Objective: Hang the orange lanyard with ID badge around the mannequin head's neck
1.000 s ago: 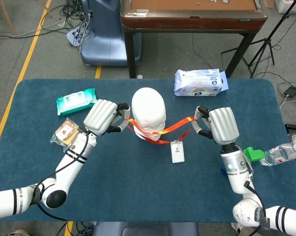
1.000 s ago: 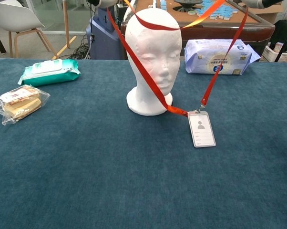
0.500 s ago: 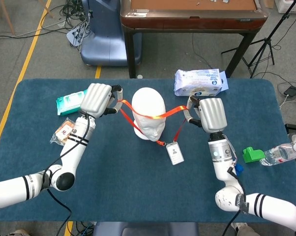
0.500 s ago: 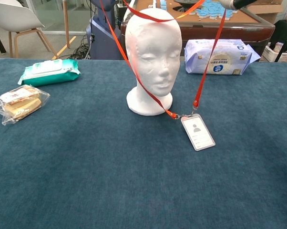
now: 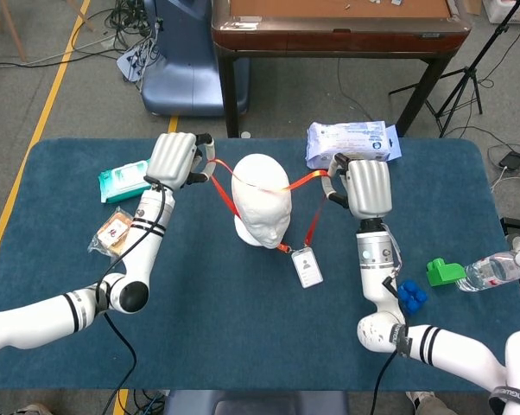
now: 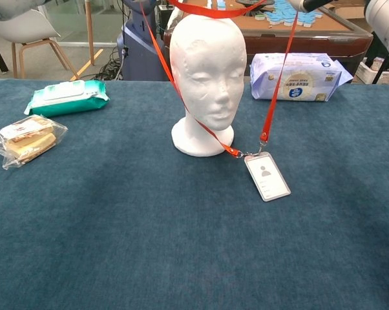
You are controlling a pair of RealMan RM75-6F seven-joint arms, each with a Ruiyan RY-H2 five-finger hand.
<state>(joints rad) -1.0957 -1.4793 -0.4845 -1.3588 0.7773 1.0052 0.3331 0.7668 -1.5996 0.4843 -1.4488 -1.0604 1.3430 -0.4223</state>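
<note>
Colours and patterns across tabletop and surroundings

Deep teal-blue cloth on table [image 6: 117, 245]; plain matte white mannequin head [image 6: 206, 71] at centre; bright orange-red lanyard [image 6: 275, 97] with white badge [image 6: 267, 177] bearing a grey figure icon. Upper left: mint-green wipes pack [image 6: 68, 97] with white lid; below it, clear-wrapped snack pack [image 6: 25, 140] in tan with red-and-white label. Upper right: white-and-blue tissue pack [image 6: 299, 75]. Silver-grey left hand [image 5: 174, 159] and right hand [image 5: 366, 186] with black fingers, on white arms ringed with black bands. Right edge of head view: green block [image 5: 444, 271], blue piece [image 5: 409, 295], clear bottle [image 5: 497, 269]. Grey floor [image 5: 61, 86] with yellow line [image 5: 51, 93]; brown table [image 5: 338, 22] beyond.
</note>
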